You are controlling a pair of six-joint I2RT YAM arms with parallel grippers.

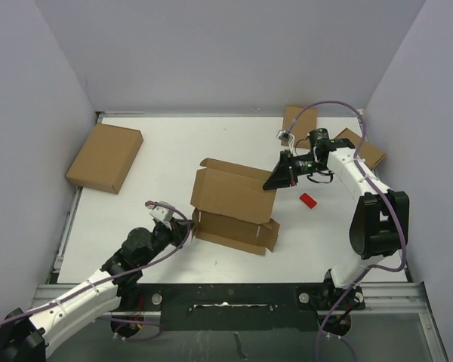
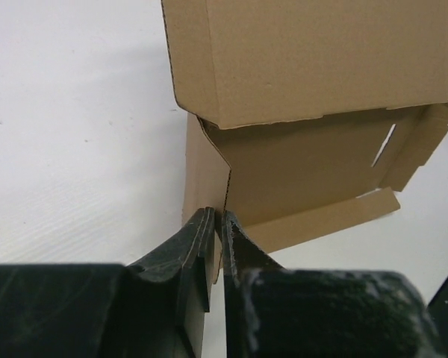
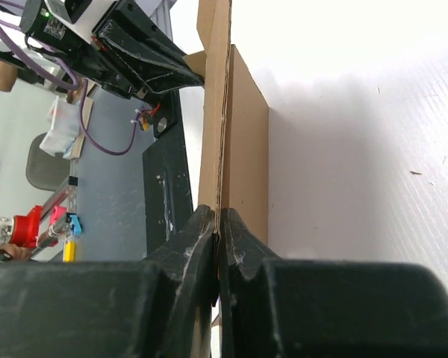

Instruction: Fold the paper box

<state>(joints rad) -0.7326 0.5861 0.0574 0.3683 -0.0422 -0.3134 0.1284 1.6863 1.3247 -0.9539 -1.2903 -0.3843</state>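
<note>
Partly folded paper box at the centre of the bench, held at two edges.
The lid stands raised and tilted, and the side flaps hang loose. The left gripper is clenched on the near-left wall edge. The right gripper is clenched on the lid's right edge. A small red item lies just right of the box, apart from it.

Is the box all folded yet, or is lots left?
Partly. The paper box already has its front wall standing. Both grippers are shut on cardboard: the left gripper at a near corner, the right gripper on the lid. Still to do: tucking the side flap and closing the lid.
</note>
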